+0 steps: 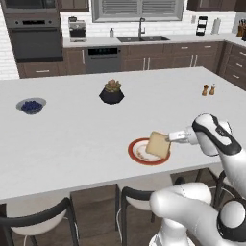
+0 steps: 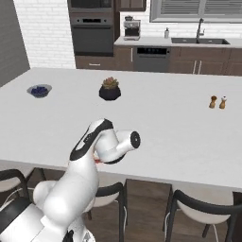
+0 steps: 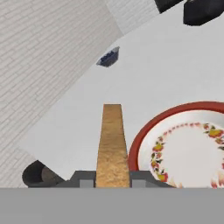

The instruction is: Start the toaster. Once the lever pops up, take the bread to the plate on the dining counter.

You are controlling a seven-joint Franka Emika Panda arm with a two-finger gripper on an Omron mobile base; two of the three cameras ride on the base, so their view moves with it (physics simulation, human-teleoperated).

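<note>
Bread (image 1: 157, 143) was pinched edge-on in the gripper (image 1: 169, 138), jaws clamped on its crust, the slice held tilted over the plate (image 1: 139, 153) near the front edge of the dining counter (image 1: 72, 139). From the left base view the slice overlapped the right part of the plate; whether its lower corner touched the plate could not be told.

The hand view gave the grip more plainly: the bread (image 3: 112, 144) ran up as a narrow tan strip between the two dark fingertips (image 3: 87, 180), with the plate (image 3: 144, 144) just beside it to the right, red rim and a flowered band around a white centre. That pattern did not read from the base cameras.

In the right base view the arm's own elbow covered the gripper and bread; a small red sliver of the plate (image 2: 98, 160) showed under the arm at the counter's near edge.

Elsewhere on the counter, well apart from the plate: a grey bowl of blue berries (image 1: 31, 105) to the far left, a dark potted plant (image 1: 111, 92) toward the middle, and two small shakers (image 1: 208, 90) to the right. The right base view showed the shakers (image 2: 218, 102) more clearly, one brown and one pale. Dark chairs (image 1: 43, 223) stood under the near edge.
</note>
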